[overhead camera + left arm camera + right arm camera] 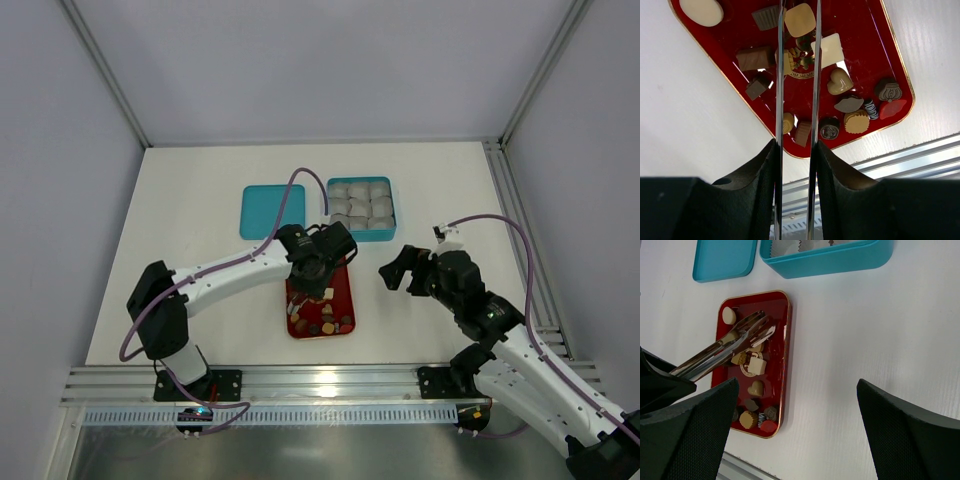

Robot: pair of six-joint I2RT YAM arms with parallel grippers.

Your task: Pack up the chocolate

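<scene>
The chocolate (320,322) is several small brown, tan, cream and red pieces on a red tray (346,300) at mid-table. My left gripper (322,268) hangs over the tray's far end, shut on metal tongs (312,288). The tongs' two blades (780,75) reach out over the tray (865,55), slightly apart. I cannot tell if a piece sits between them. A heart-shaped piece (839,81) lies just to their right. My right gripper (395,272) is open and empty over bare table right of the tray (775,315). It sees the tongs' tips (757,327) over the pieces (756,387).
A teal box (393,210) filled with grey-white crinkled paper cups stands behind the tray, and its flat teal lid (271,212) lies to its left. Both show at the top of the right wrist view, box (830,262) and lid (722,262). An aluminium rail runs along the near edge.
</scene>
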